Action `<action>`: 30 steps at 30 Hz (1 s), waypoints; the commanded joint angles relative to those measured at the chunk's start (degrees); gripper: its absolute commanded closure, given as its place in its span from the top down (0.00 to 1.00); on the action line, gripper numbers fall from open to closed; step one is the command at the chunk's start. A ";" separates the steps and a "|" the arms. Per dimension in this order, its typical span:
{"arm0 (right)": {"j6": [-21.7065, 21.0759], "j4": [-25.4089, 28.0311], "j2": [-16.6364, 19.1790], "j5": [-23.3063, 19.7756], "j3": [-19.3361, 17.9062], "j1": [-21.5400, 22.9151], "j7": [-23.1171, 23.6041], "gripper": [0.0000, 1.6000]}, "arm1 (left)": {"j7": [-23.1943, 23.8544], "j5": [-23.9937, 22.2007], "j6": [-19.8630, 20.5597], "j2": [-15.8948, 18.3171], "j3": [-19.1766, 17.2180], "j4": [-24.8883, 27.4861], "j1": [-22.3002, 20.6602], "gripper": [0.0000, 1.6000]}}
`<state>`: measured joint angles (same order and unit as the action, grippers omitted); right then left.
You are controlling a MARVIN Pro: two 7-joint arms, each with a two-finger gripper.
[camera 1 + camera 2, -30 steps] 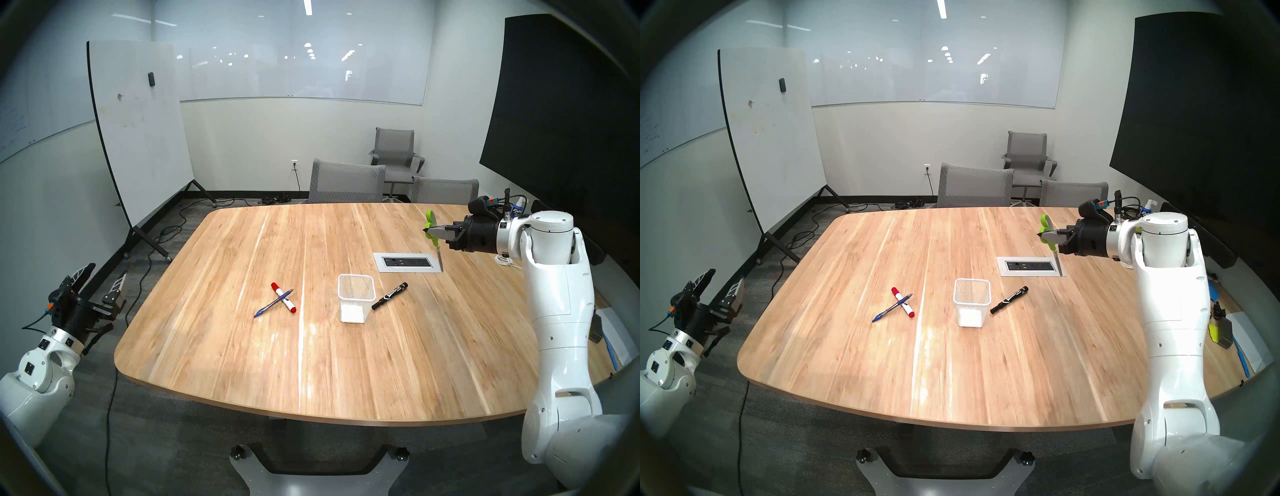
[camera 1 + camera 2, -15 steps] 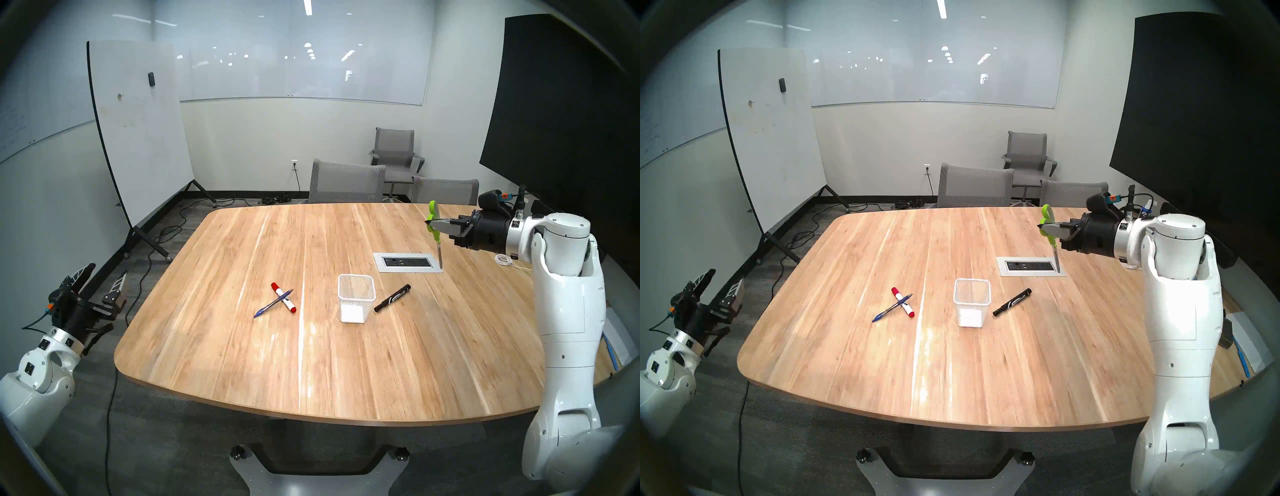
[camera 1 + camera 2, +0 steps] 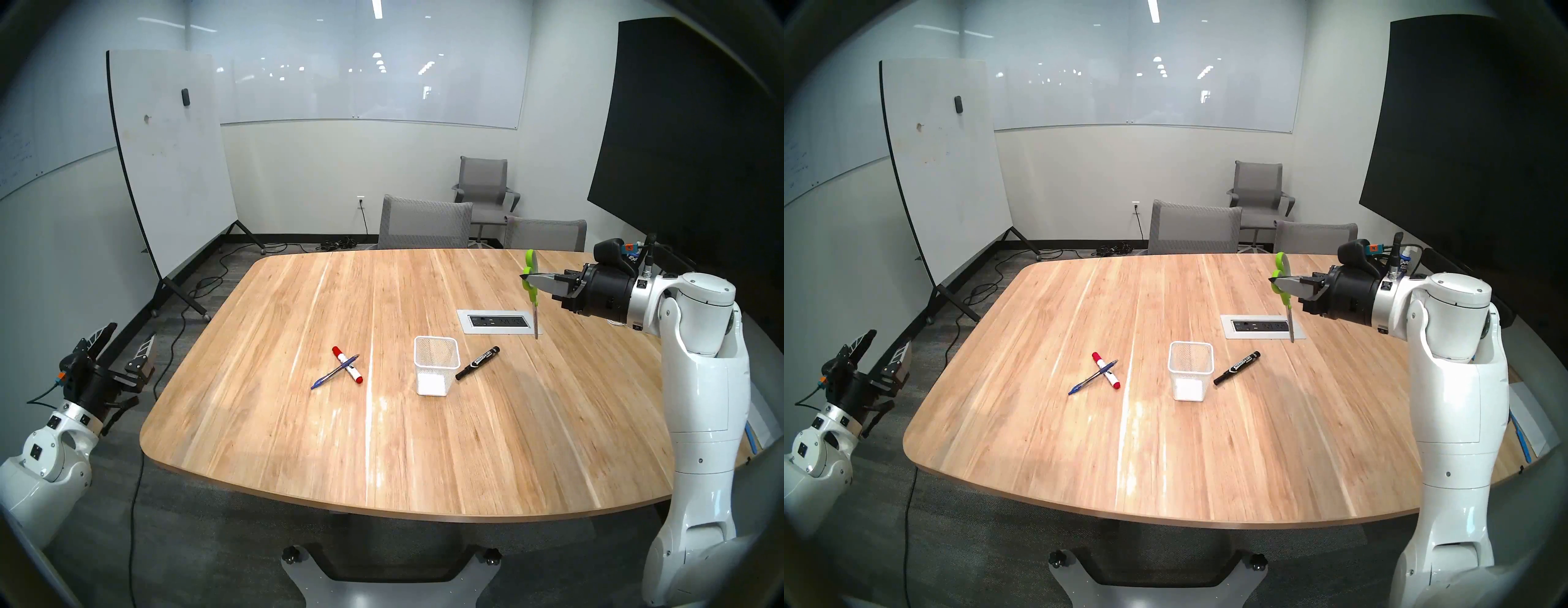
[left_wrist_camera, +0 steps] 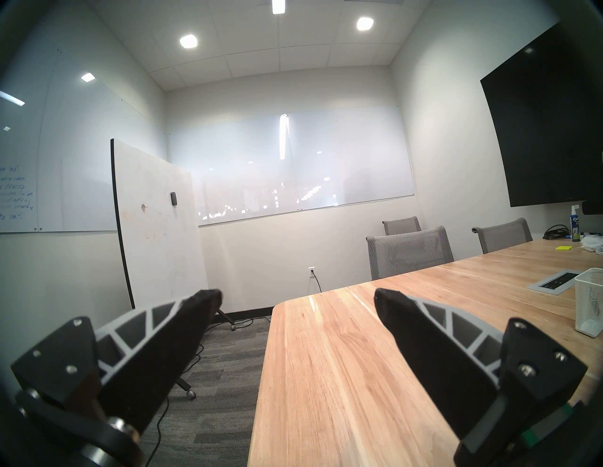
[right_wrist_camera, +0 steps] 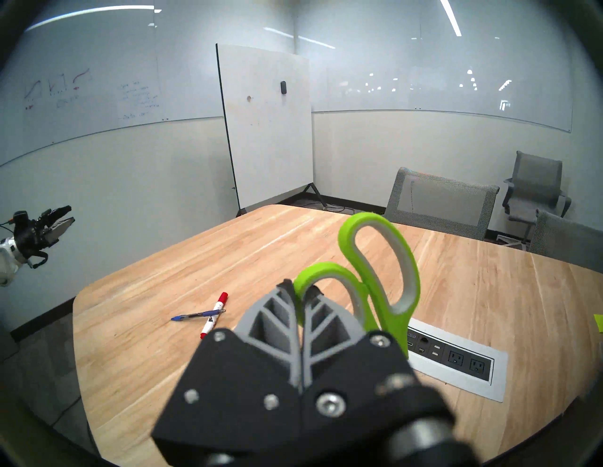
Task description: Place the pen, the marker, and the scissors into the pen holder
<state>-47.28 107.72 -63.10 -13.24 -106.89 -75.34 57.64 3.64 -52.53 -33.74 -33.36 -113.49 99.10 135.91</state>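
Above table (image 3: 297, 424), right pincer (image 3: 526, 278) (clamped on scissors (image 3: 532, 293)) has drawn back.

One blue pen (image 3: 334, 372); two markers, a black marker (image 3: 477, 363) and a red-capped marker (image 3: 348, 365); one scissors (image 3: 531, 280); one pen holder (image 3: 437, 371); three chairs (image 3: 424, 222).

Scissors (image 3: 531, 278) in my right gripper (image 3: 526, 277): lime-green handles, grey lining, silver blades. My fingers (image 5: 277, 321): grey ribbed, black tips. Pen holder (image 3: 437, 371), frame centre: white wire mesh, solid white base. Pen (image 3: 335, 372): blue. Marker (image 3: 348, 364) under it: white, red ends. Other marker (image 3: 477, 363): black, white lettering. Table (image 3: 275, 424): light wood, pale streaked grain. Outlet panel (image 3: 499, 321), right of centre: grey frame, black inset. Chairs (image 3: 424, 223), upper centre: grey mesh.
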 commanded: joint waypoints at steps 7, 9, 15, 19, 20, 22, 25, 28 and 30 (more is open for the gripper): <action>2.01 -0.21 1.99 -3.46 1.34 0.98 4.42 0.00 | 0.00 -0.08 -0.10 -0.04 -0.88 0.31 0.08 1.00; 2.03 -0.13 1.95 -3.69 1.68 1.11 4.23 0.00 | 0.00 -0.08 -0.10 -0.04 -0.88 0.31 0.08 1.00; 2.09 0.30 1.87 -4.44 2.26 1.13 3.92 0.00 | 0.00 -0.08 -0.10 -0.04 -0.88 0.32 0.08 1.00; 1.98 0.49 1.71 -5.04 2.40 1.28 3.70 0.00 | 0.00 -0.08 -0.10 -0.04 -0.88 0.31 0.08 1.00; 1.96 0.54 1.60 -5.24 2.43 1.32 3.69 0.00 | 0.00 -0.08 -0.10 -0.04 -0.88 0.31 0.07 1.00; 1.95 0.61 1.57 -5.39 2.47 1.32 3.71 0.00 | 0.00 -0.08 -0.10 -0.04 -0.88 0.31 0.07 1.00; 1.93 0.95 1.46 -5.80 2.51 1.18 3.45 0.00 | 0.00 -0.08 -0.10 -0.04 -0.88 0.31 0.08 1.00; 1.64 1.52 0.94 -6.38 2.36 0.94 3.26 0.00 | 0.00 -0.08 -0.10 -0.04 -0.88 0.31 0.07 1.00; 1.44 2.01 0.71 -6.76 2.32 0.73 3.19 0.00 | 0.00 -0.08 -0.10 -0.04 -0.88 0.31 0.07 1.00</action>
<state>-45.52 107.60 -61.74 -18.12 -104.15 -75.28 59.25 3.65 -52.53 -33.74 -33.36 -113.50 99.12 135.91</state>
